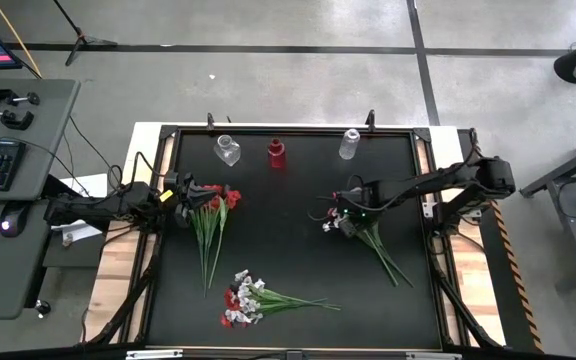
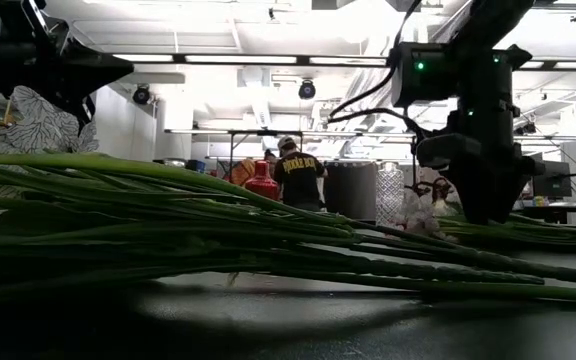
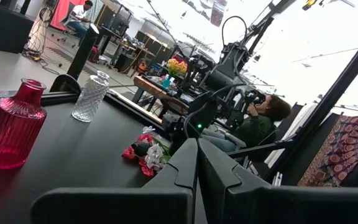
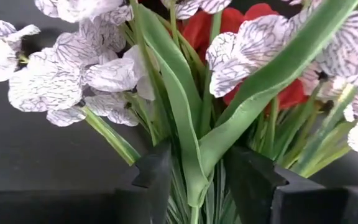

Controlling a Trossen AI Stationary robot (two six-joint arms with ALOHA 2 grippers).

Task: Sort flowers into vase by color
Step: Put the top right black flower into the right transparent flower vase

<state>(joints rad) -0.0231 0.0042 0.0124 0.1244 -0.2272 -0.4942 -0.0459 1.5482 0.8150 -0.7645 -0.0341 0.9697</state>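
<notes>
The right claw stands partly open, its two dark fingers set either side of a green leaf and a clutch of stems. In the right wrist view the stems run between the fingers with a gap showing on each side, so the claw seems to straddle the flowers, not pinch them; I cannot tell whether either finger touches. Just ahead of the fingers fan white veined blossoms, with red blossoms behind them. From above, this bunch lies on the counter under the right claw, its stems trailing away toward the near right corner.

To do this step well, I judge the claw should close on one stem of one colour only, since white and red are tangled here; gripping low on the stem, clear of the leaf, would help it lift free.

Beyond, three vases stand at the far edge: clear, red, clear. Another mixed bunch lies well apart, near the front.

The left claw waits closed by red flowers.
</notes>
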